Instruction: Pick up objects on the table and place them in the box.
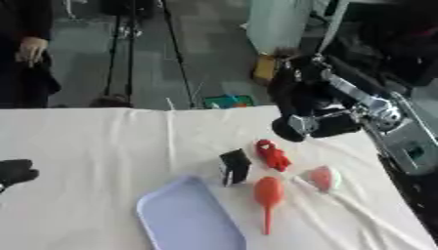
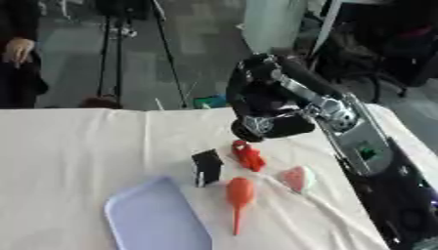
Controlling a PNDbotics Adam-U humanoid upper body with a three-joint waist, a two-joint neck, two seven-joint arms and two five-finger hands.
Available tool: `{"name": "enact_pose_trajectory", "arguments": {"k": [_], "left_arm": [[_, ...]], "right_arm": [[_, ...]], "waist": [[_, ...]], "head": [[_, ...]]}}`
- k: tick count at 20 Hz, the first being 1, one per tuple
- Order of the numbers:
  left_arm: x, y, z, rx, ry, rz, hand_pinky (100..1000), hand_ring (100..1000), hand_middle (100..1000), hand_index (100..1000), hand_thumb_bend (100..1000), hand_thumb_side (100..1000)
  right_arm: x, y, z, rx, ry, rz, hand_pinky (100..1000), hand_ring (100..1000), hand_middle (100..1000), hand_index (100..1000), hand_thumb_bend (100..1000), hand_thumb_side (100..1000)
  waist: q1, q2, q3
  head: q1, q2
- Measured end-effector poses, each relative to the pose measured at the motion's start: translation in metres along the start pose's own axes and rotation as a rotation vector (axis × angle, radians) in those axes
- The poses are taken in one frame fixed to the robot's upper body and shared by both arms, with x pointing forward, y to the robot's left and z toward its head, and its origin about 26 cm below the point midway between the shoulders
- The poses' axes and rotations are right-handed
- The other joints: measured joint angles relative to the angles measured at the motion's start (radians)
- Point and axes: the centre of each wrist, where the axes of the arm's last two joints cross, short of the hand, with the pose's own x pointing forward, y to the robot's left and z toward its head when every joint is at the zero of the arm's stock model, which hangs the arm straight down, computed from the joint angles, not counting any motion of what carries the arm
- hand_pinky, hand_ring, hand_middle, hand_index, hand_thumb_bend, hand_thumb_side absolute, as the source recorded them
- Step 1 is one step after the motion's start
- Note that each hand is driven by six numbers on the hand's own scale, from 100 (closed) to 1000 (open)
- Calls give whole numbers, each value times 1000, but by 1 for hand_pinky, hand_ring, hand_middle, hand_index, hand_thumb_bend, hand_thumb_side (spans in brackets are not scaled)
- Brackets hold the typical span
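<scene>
In the left eye view a white cloth point(image 1: 85, 161) covers the table, and a pale lilac tray point(image 1: 184, 217) lies flat near its front edge. Just beside the tray's far corner stands a small black block point(image 1: 233, 167), with a red toy point(image 1: 272, 155) close behind it, an orange bulb with a thin stem point(image 1: 268, 195) in front, and a pink and white piece point(image 1: 323, 178) to the right. The right hand point(image 1: 299, 105) hangs above the red toy, apart from it; whether its fingers are spread or curled I cannot tell. The left hand point(image 1: 15, 172) shows at the left edge, fingers also unclear. The right eye view shows the same layout, the right hand's dark bulk above the toys.
</scene>
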Motion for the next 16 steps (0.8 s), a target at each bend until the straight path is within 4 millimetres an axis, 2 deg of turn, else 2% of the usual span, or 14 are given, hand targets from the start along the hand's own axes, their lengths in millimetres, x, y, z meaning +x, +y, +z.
{"name": "enact_pose_trajectory", "arguments": {"k": [7, 16], "left_arm": [[1, 1, -8, 25, -74, 9, 835, 829, 728, 675, 100, 954], [1, 1, -15, 105, -178, 50, 827, 810, 706, 664, 114, 936]], "right_arm": [[-5, 7, -6, 3, 17, -34, 403, 623, 540, 534, 100, 100], [-8, 19, -13, 7, 31, -72, 404, 624, 539, 535, 100, 100]], "waist": [[-5, 4, 33], [-12, 5, 46]], "head": [[-22, -3], [-35, -4]]}}
